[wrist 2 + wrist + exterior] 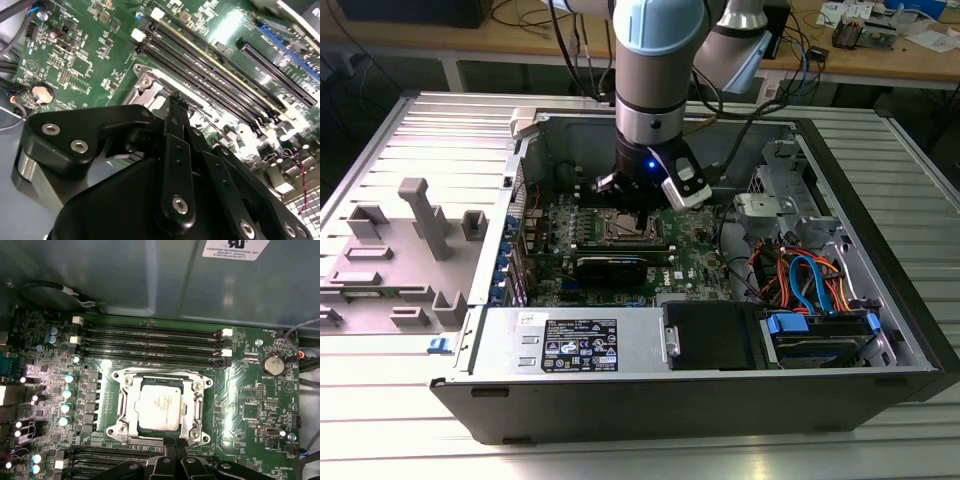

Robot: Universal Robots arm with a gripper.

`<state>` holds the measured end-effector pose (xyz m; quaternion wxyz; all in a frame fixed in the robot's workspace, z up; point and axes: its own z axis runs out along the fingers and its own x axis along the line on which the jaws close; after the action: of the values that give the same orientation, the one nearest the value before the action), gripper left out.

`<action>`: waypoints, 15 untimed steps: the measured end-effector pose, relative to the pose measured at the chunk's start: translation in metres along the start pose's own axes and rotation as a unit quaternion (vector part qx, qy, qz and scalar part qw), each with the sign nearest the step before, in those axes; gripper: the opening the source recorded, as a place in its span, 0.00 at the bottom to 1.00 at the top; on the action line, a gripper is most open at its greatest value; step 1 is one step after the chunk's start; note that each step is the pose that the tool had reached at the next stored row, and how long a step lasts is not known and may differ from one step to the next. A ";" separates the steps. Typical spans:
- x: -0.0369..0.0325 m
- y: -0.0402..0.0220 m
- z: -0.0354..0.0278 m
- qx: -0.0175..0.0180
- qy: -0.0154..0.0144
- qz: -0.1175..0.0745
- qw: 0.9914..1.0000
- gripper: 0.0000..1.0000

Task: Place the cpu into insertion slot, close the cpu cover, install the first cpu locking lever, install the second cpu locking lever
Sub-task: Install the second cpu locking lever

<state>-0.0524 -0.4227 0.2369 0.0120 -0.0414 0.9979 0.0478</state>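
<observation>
Hovering gripper [174,444]: fingertips are pressed together, nothing held, poised at the socket's edge
cpu [159,409]: is seated in the insertion slot [131,412]; cpu cover [195,390]: is lowered around it

Memory slots [150,345] run just beside a coin battery [273,364] on the green motherboard [250,405]; orange and blue cables [810,275] lie close together.

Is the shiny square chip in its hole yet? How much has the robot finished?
Yes. In the first wrist view the cpu already lies flat in the insertion slot, and the cpu cover looks folded down around it. The end effector hovers at the socket's edge, holding nothing that I can see. Whether either locking lever is latched, I can't tell.
</observation>
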 end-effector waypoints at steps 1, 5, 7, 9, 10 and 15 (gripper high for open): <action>0.0006 -0.0025 -0.0002 -0.002 0.004 0.001 1.000 0.11; 0.0048 -0.0121 -0.0009 -0.005 0.010 0.001 1.000 0.11; 0.0122 -0.0130 0.0001 -0.005 0.010 0.001 1.000 0.11; 0.0176 -0.0132 0.0013 -0.005 0.010 0.001 1.000 0.11; 0.0191 -0.0135 0.0022 -0.005 0.010 0.001 1.000 0.11; 0.0321 -0.0152 0.0069 -0.010 0.010 0.001 1.000 0.11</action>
<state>-0.0830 -0.4397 0.2277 0.0015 -0.0407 0.9975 0.0569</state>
